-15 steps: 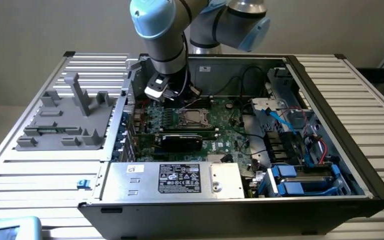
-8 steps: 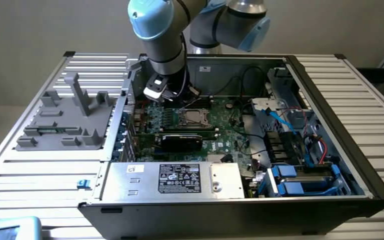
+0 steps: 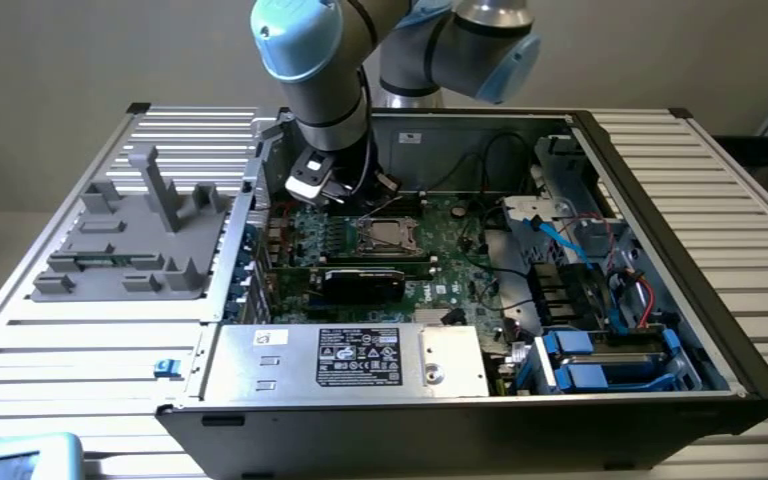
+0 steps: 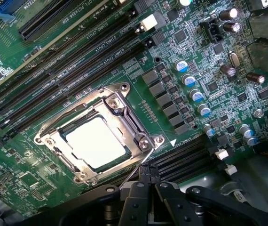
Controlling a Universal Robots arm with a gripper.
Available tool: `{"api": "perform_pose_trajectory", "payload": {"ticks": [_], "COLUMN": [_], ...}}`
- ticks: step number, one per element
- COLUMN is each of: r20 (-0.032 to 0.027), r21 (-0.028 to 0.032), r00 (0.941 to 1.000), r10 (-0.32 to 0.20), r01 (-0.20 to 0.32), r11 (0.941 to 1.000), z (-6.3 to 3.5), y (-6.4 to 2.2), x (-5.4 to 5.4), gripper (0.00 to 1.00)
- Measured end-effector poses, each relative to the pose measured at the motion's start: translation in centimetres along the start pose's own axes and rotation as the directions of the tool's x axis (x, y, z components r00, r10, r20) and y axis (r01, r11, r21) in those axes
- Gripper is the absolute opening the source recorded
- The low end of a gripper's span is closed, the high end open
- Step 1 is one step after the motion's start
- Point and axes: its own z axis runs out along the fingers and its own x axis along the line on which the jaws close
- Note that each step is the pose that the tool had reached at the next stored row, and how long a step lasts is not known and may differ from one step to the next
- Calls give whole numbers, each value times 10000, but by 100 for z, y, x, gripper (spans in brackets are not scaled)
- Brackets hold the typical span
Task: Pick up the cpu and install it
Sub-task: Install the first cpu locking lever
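Flat square silver-grey metal-topped cpu [image 4: 96, 141] sits in steel socket frame [image 4: 117, 94] on green motherboard [image 4: 185, 37]. Black gripper [image 4: 148, 179] just beside frame corner, jaws pressed together. Cpu prob. light, stiff, fragile; hold by edges.

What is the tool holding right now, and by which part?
Not the cpu: it lies in the socket. The tool is shut beside the thin wire lever; it holds nothing.
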Motion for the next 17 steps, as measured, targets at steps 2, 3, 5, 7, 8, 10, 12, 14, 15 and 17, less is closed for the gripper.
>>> {"api": "perform_pose_trajectory", "payload": {"ticks": [2,3,5,7,8,10,12,14,15,17], "r20": [0,-3,-13,-21,-24,-28,-30,-33,-32,-32], "r21": [0,2,10,14,14,17,19,23,24,22], "r00": [10000,10000,10000,10000,10000,10000,10000,10000,10000,10000], "r10": [0,0,-5,-6,-7,-9,-10,-11,-11,-11], "r01": [0,0,5,6,7,9,10,11,11,11], "r11": [10000,10000,10000,10000,10000,10000,10000,10000,10000,10000], "z": [0,1,7,13,17,25,35,44,47,52], "y": [0,1,4,4,4,0,-5,-11,-13,-19], "x": [0,0,0,1,4,13,26,39,44,55], "gripper": [11,11,11,11,11,11,11,11,11,11]}}
